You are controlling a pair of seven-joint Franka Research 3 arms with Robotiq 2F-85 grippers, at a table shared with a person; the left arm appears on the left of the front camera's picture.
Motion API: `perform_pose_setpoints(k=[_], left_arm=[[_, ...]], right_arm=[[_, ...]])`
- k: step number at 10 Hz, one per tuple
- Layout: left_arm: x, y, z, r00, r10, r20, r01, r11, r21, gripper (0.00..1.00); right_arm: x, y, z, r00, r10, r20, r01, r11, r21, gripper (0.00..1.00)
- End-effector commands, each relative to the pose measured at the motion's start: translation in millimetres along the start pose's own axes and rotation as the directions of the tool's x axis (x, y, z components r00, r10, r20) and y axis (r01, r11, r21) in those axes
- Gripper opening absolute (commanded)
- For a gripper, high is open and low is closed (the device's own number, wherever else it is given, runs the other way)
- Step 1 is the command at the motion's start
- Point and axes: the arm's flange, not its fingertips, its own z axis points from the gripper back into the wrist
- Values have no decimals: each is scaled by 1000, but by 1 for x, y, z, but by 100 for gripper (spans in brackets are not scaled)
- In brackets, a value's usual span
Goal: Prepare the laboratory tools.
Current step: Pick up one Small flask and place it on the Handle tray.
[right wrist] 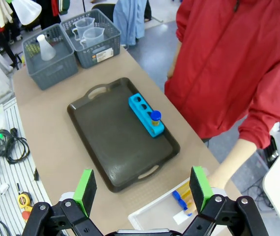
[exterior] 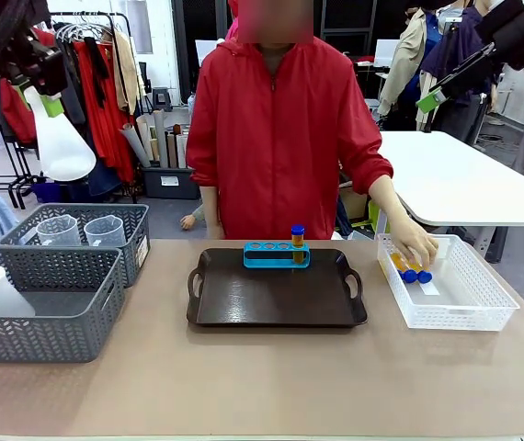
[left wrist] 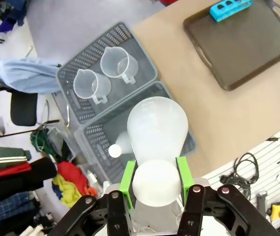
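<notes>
High over the table's left end, my left gripper (exterior: 49, 101) (left wrist: 154, 179) is shut on the neck of a translucent white conical flask (exterior: 62, 147) (left wrist: 157, 129). A second flask (exterior: 5, 294) (right wrist: 44, 46) stands in the front grey basket. Two clear jugs (exterior: 60, 230) (left wrist: 92, 84) sit in the rear grey basket. One orange tube with a blue cap (exterior: 297, 241) (right wrist: 155, 117) stands in the blue rack (exterior: 276, 254) on the dark tray (exterior: 244, 299). The person's hand (exterior: 415, 244) rests on more tubes (exterior: 413, 274) in the white basket. My right gripper (exterior: 432, 99) (right wrist: 142, 189) hangs open, high at the right.
Two grey mesh baskets (exterior: 51, 331) (exterior: 138, 243) stand at the table's left. The white mesh basket (exterior: 464, 308) sits right of the tray. A person in a red jacket (exterior: 276, 138) stands across the table. Bare tabletop (exterior: 271, 386) lies along the near edge.
</notes>
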Motion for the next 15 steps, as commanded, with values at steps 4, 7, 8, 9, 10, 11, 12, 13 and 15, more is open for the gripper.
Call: perform_pose_setpoints(k=[4,7,8,9,10,11,12,13,15], left_arm=[[6,-15,-1,996,-87,8,87,996,-9,0],[39,-60,-6,964,-265,15,266,962,-69,0],[50,-78,-16,948,-318,27,319,942,-108,0],[62,-92,-28,932,-360,42,363,924,-123,0],[74,-108,-39,910,-413,40,414,899,-140,0],[87,-120,-51,883,-469,34,469,874,-127,0],[100,-130,-64,830,-556,45,557,825,-91,0],[117,-143,-79,789,-611,61,614,780,-125,0],[149,-164,-122,704,-704,89,707,684,-178,0]], right_arm=[[0,0,0,1000,6,10,-6,1000,10,100],[0,0,0,1000,6,10,-6,1000,10,100],[0,0,0,1000,6,10,-6,1000,10,100],[0,0,0,1000,6,10,-6,1000,10,100],[0,0,0,1000,6,10,-6,1000,10,100],[0,0,0,1000,6,10,-6,1000,10,100],[0,0,0,1000,6,10,-6,1000,10,100],[0,0,0,1000,6,10,-6,1000,10,100],[0,0,0,1000,6,10,-6,1000,10,100]])
